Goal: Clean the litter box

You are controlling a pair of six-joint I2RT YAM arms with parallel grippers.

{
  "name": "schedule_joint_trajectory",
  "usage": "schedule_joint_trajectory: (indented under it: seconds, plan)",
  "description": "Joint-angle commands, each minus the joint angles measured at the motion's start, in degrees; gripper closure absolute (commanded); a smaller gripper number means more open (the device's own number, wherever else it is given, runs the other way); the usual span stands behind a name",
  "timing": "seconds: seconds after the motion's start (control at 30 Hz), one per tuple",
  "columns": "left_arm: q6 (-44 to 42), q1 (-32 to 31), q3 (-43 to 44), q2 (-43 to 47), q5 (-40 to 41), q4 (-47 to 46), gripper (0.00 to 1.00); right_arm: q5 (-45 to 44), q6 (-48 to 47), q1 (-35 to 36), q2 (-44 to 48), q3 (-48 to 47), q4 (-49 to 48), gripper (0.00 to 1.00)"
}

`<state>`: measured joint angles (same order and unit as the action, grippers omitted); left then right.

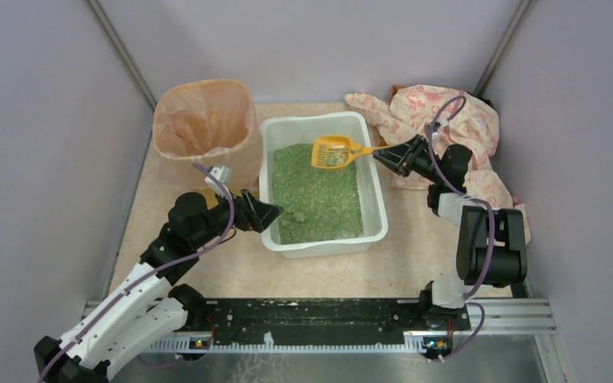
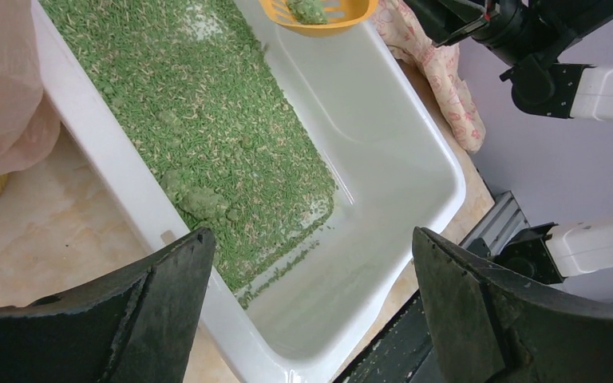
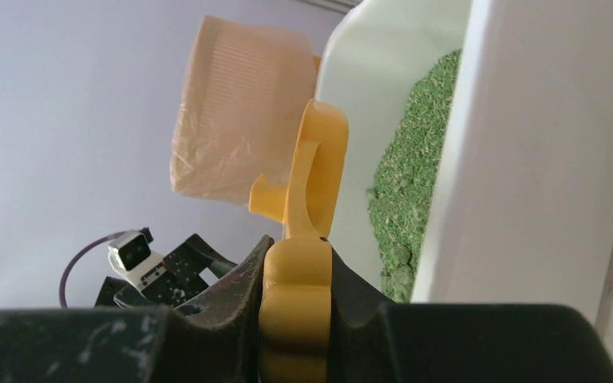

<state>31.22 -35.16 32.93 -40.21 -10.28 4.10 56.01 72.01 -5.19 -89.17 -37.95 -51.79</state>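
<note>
On the worktop (image 1: 319,275) sits the white litter box (image 1: 327,246), green litter (image 1: 319,199) inside. My right hand (image 1: 381,154) is clamped on a yellow scoop (image 1: 331,152) holding a clump (image 1: 335,159) above the box's far end. My left hand (image 1: 271,215) gapes empty beside its left rim.

Robot lab booth: plain lilac partition walls (image 1: 40,120), aluminium rail (image 1: 519,315), marbled tabletop (image 1: 239,271).

Left wrist view: scoop (image 2: 319,16) and litter box (image 2: 383,136) cropped at the top edge — bagged bin (image 2: 0,96) at the left.
</note>
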Motion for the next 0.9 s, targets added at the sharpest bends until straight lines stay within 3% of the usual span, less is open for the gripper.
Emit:
schedule_joint_trajectory:
  seconds: [0.0,0.17,0.4,0.87]
  plan:
    - [-1.8,-0.2,-0.6,2.6,2.4,1.5,0.01,-0.6,-0.7,2.0,5.5,-5.9,2.5,1.00]
    - [0.0,-0.2,-3.3,4.4,1.3,1.2,0.01,-2.5,-3.0,4.8,5.9,-15.9,11.1,1.00]
    - [-0.5,-0.3,-3.8,7.8,2.6,2.9,0.01,-4.4,-1.4,9.9,2.5,-29.4,15.2,1.00]
    - [-0.3,-0.3,-3.5,8.6,2.1,4.1,0.01,-8.5,-7.2,23.8,-10.5,-56.2,30.1,1.00]
